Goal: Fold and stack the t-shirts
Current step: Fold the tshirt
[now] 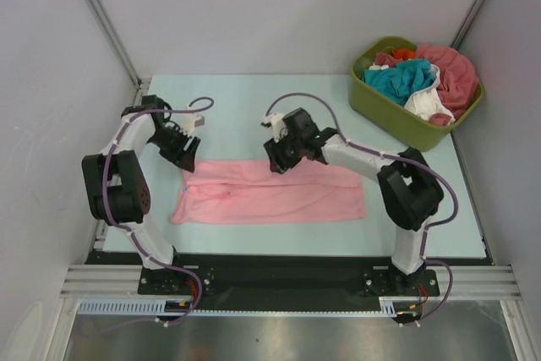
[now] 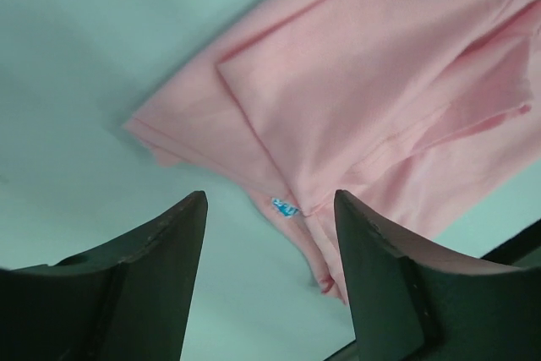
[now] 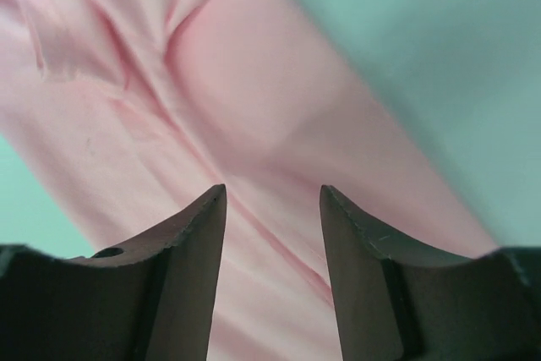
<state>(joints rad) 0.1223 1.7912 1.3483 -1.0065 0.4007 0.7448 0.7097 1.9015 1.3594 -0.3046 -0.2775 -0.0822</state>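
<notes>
The light pink t-shirt [image 1: 270,194] lies half-folded lengthwise on the desk [image 1: 254,99] under the open, empty left gripper [image 2: 269,199] and right gripper [image 3: 272,192], while the other t-shirts [image 1: 418,78] sit unfolded in the tub [image 1: 376,109].

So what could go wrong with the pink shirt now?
Two things, maybe. The pink shirt lies in layers, and the open left gripper hangs over its corner by the blue tag. It might pinch only the top layer and undo the fold. The open right gripper is over a wrinkle. If the arms pull unevenly, the shirt could twist or bunch.
</notes>
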